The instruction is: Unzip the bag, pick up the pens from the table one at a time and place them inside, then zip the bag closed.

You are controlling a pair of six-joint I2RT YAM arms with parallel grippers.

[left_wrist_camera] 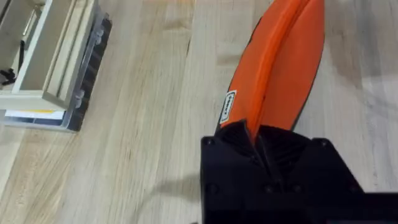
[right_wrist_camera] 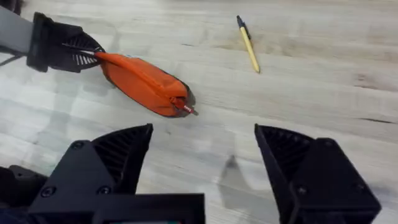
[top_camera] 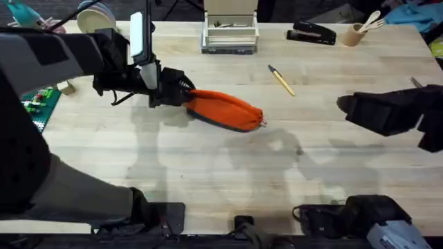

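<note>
The orange bag (top_camera: 225, 109) lies on the tabletop (top_camera: 208, 173), one end pinched by the left end effector (top_camera: 181, 92) — the zipper pull (right_wrist_camera: 188, 109) sits at the free end. The right end effector (right_wrist_camera: 202, 146) is held wide open, well apart from it. The yellow pen (top_camera: 282, 80) lies beyond the bag. For a clean unzip, the pull should be gripped squarely and drawn along the bag — the pinched end kept taut.
</note>
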